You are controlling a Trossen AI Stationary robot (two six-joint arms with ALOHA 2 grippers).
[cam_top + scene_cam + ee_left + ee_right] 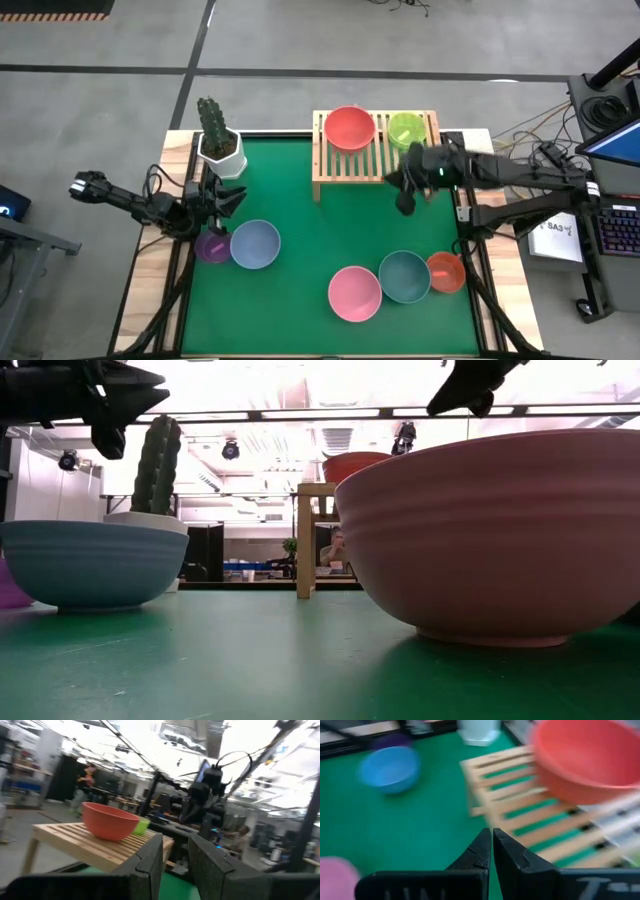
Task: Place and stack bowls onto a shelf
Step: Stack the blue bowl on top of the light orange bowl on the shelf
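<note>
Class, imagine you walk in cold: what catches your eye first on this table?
Probably the red-pink bowl and green bowl side by side on the wooden shelf at the mat's far edge. Then the right gripper, jaws shut, just in front of the shelf, and the cactus at the far left corner.

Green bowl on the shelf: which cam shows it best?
High view: the green bowl sits whole, seen from above, on the shelf beside the red-pink bowl. Left wrist view catches only a sliver behind that bowl. Low and right wrist views don't show it.
</note>
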